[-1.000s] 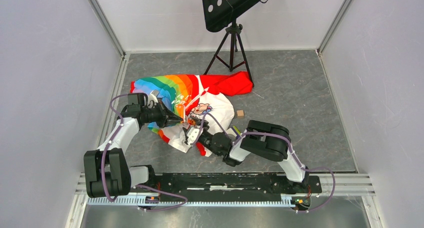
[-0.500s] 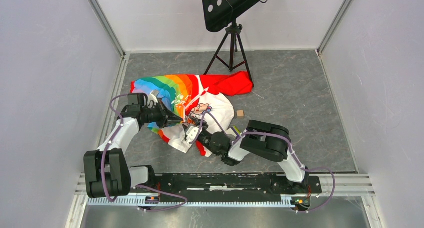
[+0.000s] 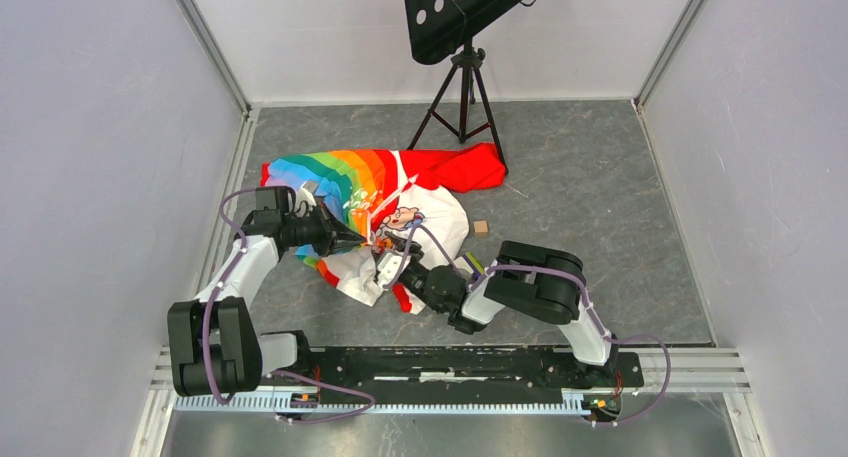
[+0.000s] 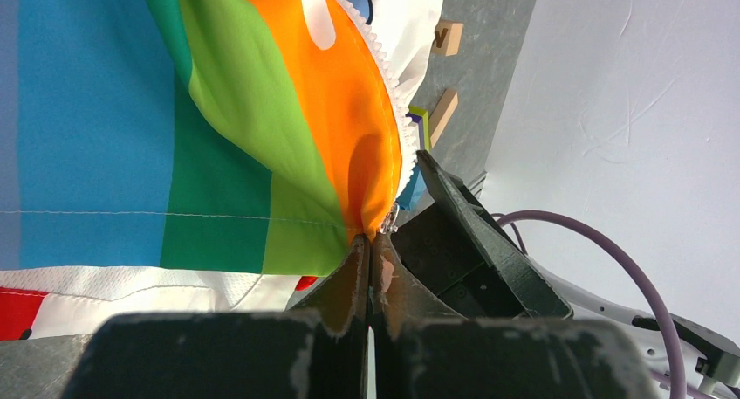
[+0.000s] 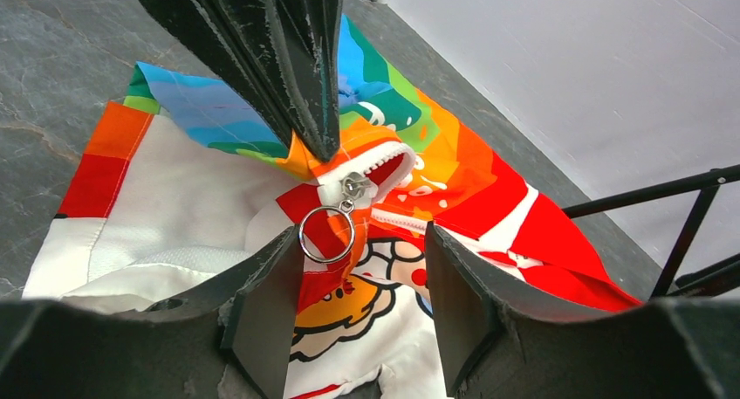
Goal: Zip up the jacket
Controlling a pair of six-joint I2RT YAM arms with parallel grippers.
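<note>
Jacket lies rumpled on the grey bench [image 5: 52, 67], mid-left, with the rainbow panel and red sleeve on the far side and the white cartoon front nearer the arms. Zipper slider [image 5: 353, 188] sits at the foot of the open teeth, ring pull [image 5: 326, 234] lying below it. Left fingers [image 4: 366, 251] clenched on the orange hem edge just beside the slider. Right fingers [image 5: 266, 294] spread wide — one either side of the ring, gripping nothing. Music stand [image 3: 465, 37] stands behind.
</note>
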